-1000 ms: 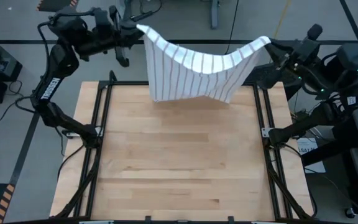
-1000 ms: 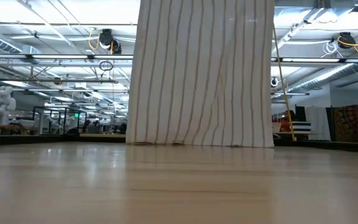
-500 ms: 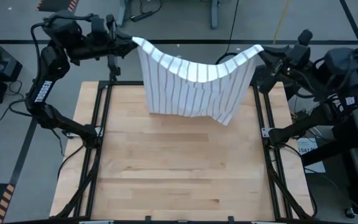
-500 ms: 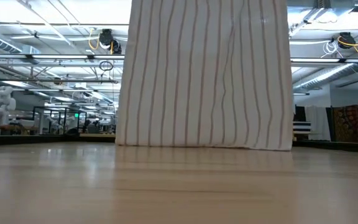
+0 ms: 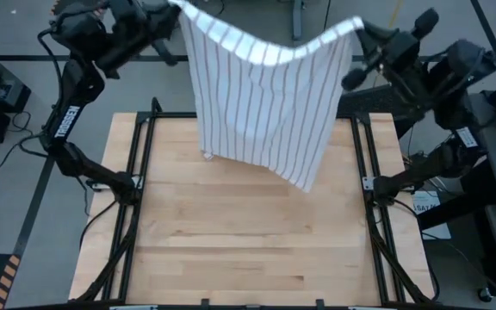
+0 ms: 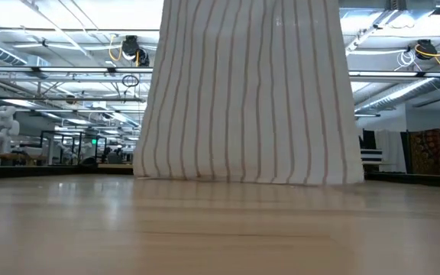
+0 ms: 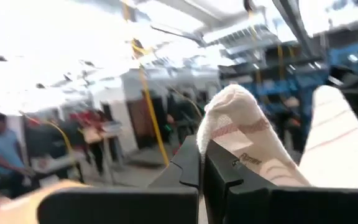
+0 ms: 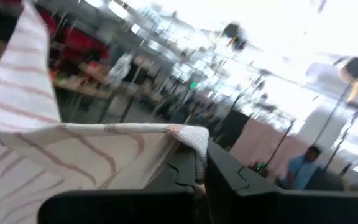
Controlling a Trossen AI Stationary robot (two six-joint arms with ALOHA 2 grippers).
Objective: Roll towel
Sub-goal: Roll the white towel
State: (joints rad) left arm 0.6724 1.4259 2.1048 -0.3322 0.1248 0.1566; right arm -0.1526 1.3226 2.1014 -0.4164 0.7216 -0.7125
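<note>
A striped towel (image 5: pixel 261 103) hangs spread between 2 robot arms above the far edge of a wooden worktop (image 5: pixel 248 241), held up by its 2 top corners. The left gripper (image 5: pixel 172 9), raised beyond the far-left corner of the worktop, has its jaws closed on one corner — the left wrist view shows the cloth (image 7: pixel 241 134) bunched and pinched between the dark fingers (image 7: pixel 188 165). The right gripper (image 5: pixel 360 26), raised beyond the far-right corner, has its jaws closed on the other corner, with the towel's hemmed edge (image 8: pixel 104 143) running away from the clamped fingers (image 8: pixel 222 171). The top edge sags slightly between the 2 grips. Seen from table height, the towel (image 6: pixel 243 99) falls as a flat sheet of narrow dark vertical stripes, its bottom hem at or just above the worktop surface (image 6: pixel 220 229); whether it touches cannot be told. From above, the lower right corner hangs lower than the left. A person (image 8: pixel 300 168) in a blue top stands in the room beyond.
</note>
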